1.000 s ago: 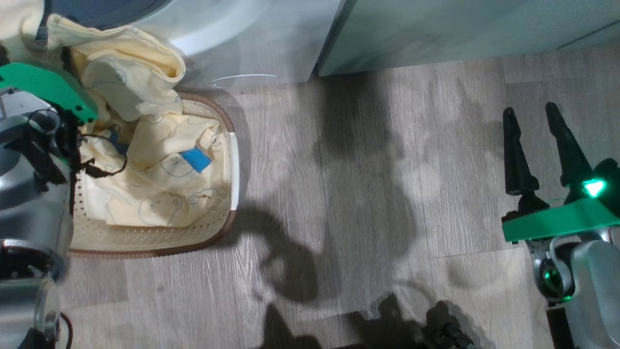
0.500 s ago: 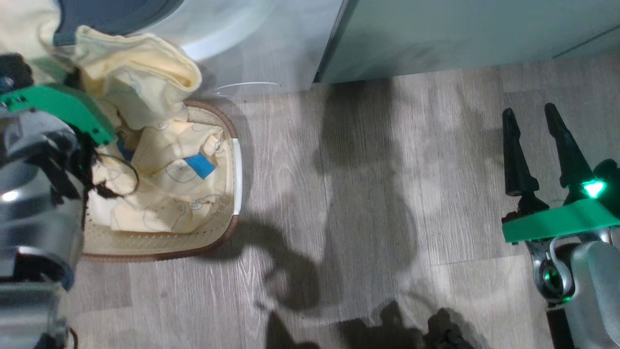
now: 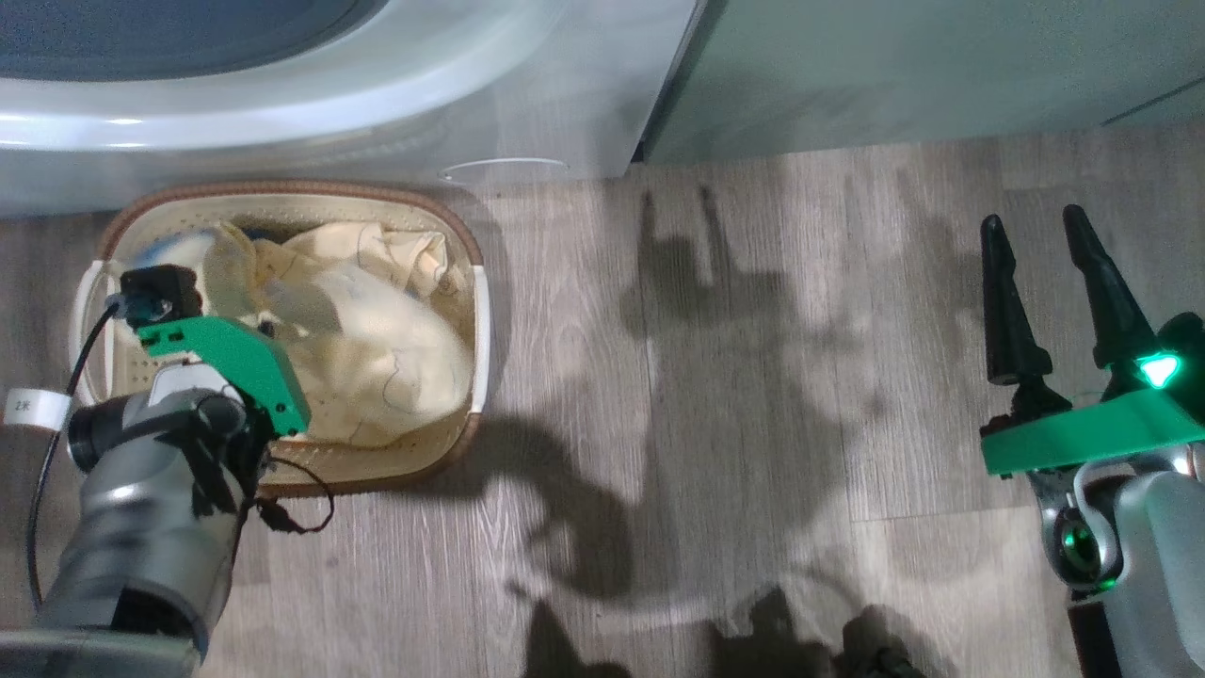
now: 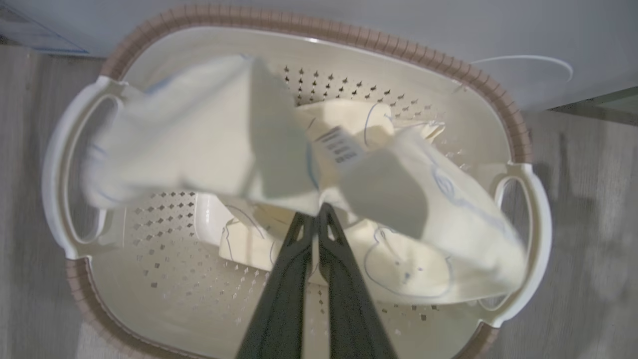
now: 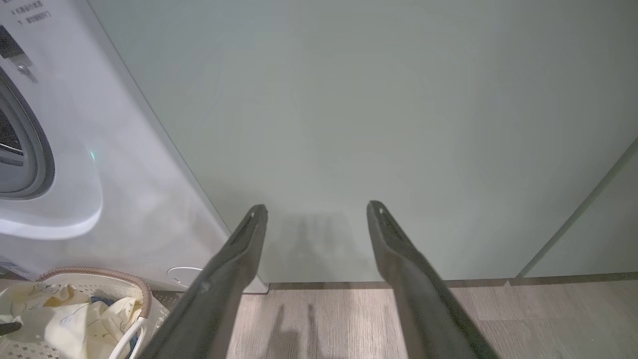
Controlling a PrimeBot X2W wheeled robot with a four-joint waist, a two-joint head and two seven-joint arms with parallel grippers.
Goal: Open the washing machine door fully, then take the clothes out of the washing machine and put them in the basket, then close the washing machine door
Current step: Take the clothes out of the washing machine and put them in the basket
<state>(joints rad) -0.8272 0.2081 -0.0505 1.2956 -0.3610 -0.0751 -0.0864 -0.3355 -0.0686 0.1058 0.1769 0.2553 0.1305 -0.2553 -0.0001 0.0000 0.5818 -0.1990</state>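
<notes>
L gripper: fingers pressed together, tips meeting the lower edge of the clothes; can't tell if any fabric is pinched. Clothes are blurred, spread wide just ahead of the tips, one lobe to each side of the fingers, over the basket. Basket sits under the hand, open side up, long axis running across the fingers, white handles off to each side. Beyond the tips stands the washing machine, front parallel w/ basket's long axis. R gripper: fingers spread wide, pointing at a sage-green cabinet above the wood floor; machine & basket well off to its left
</notes>
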